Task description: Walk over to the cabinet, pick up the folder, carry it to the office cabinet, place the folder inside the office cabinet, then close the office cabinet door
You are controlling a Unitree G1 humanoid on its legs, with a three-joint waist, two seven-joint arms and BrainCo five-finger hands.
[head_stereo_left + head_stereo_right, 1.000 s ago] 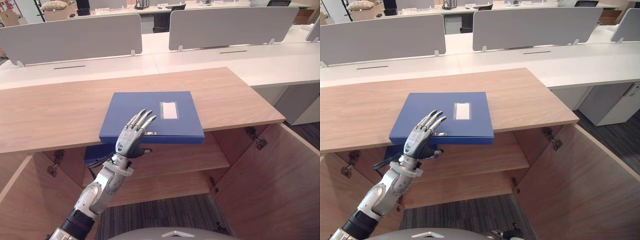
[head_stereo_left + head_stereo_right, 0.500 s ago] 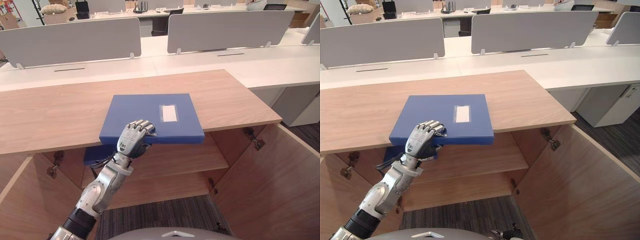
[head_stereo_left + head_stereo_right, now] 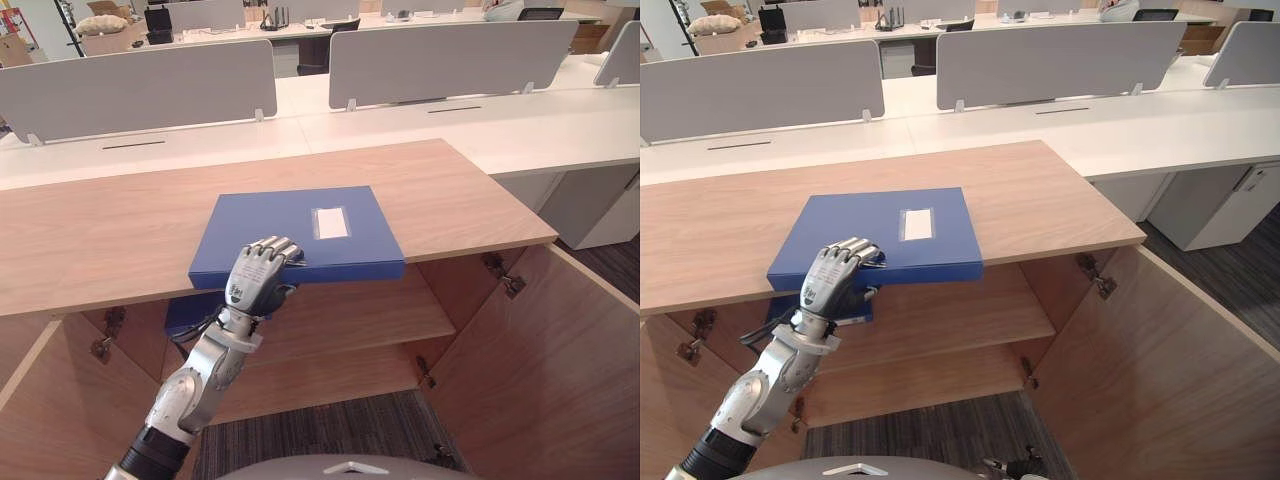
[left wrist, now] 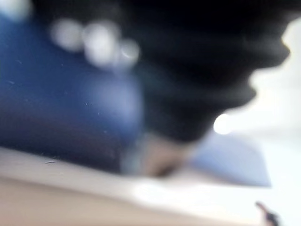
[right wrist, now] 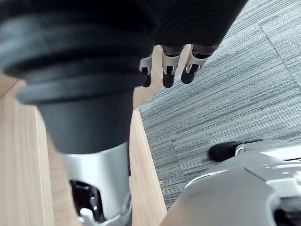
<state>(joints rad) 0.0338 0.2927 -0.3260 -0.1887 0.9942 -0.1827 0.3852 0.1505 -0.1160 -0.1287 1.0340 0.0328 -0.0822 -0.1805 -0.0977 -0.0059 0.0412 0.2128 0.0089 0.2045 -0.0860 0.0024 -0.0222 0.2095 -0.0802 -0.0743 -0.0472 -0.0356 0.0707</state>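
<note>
The left hand (image 3: pixel 257 278) is curled over the near edge of the folder (image 3: pixel 300 222), fingers bent down onto its blue cover and the thumb tucked against the front face below. It looks like a closed grip on that edge, though the left wrist view is too blurred to confirm more than blue surface (image 4: pixel 56 108) close against the hand. The folder lies flat on the cabinet top (image 3: pixel 100 235), its near edge at or just past the front lip, with a white label (image 3: pixel 331 222) toward its far side.

Under the top, both doors stand open; the right door (image 3: pixel 540 350) swings out toward the camera. A shelf (image 3: pixel 370 320) runs inside, and a second blue item (image 3: pixel 188 312) lies on it just below the hand.

Beyond the cabinet stand white desks (image 3: pixel 560 130) with grey screens (image 3: pixel 450 58).

The right hand (image 5: pixel 168 70) hangs over grey carpet (image 5: pixel 225 94) beside a door, fingers loose and holding nothing.
</note>
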